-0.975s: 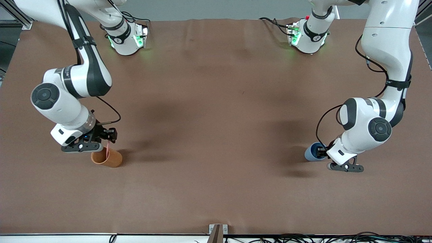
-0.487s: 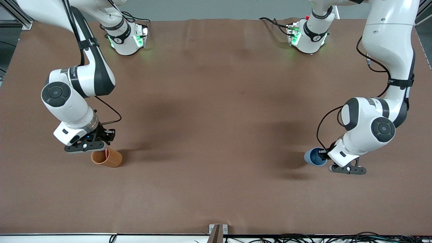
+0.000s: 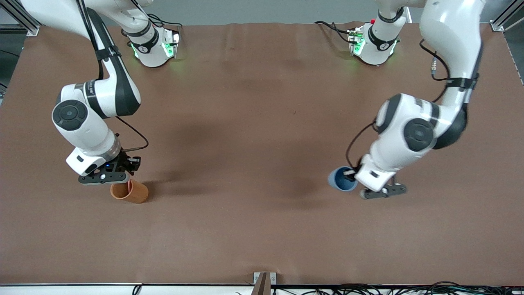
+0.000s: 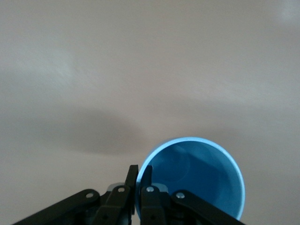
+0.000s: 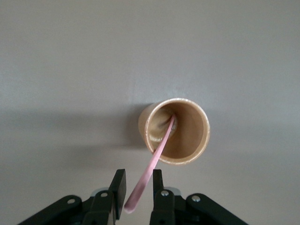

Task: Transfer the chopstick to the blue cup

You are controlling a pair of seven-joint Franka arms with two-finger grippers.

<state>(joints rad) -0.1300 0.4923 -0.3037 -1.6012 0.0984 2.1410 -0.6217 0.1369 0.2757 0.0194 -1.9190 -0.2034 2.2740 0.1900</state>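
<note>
The pink chopstick (image 5: pixel 158 153) leans in the orange-brown cup (image 3: pixel 133 192) (image 5: pixel 190 140), its lower end inside and its upper end sticking out. My right gripper (image 3: pixel 127 177) (image 5: pixel 137 180) is over that cup, open, with the stick's upper end between its fingers. The stick lies against one finger and a gap shows at the other. My left gripper (image 3: pixel 351 175) (image 4: pixel 139 171) is shut on the rim of the blue cup (image 3: pixel 341 180) (image 4: pixel 199 178), one finger inside and one outside. It holds the cup tilted, off the table.
A brown mat (image 3: pixel 254 135) covers the table. The two arm bases (image 3: pixel 153 49) (image 3: pixel 374 45) stand along its edge farthest from the front camera. A small bracket (image 3: pixel 264 280) sits at the edge nearest that camera.
My left gripper closed on the blue cup's rim and carried it toward the table's middle. My right gripper's fingers narrowed around the chopstick's upper end over the orange-brown cup.
</note>
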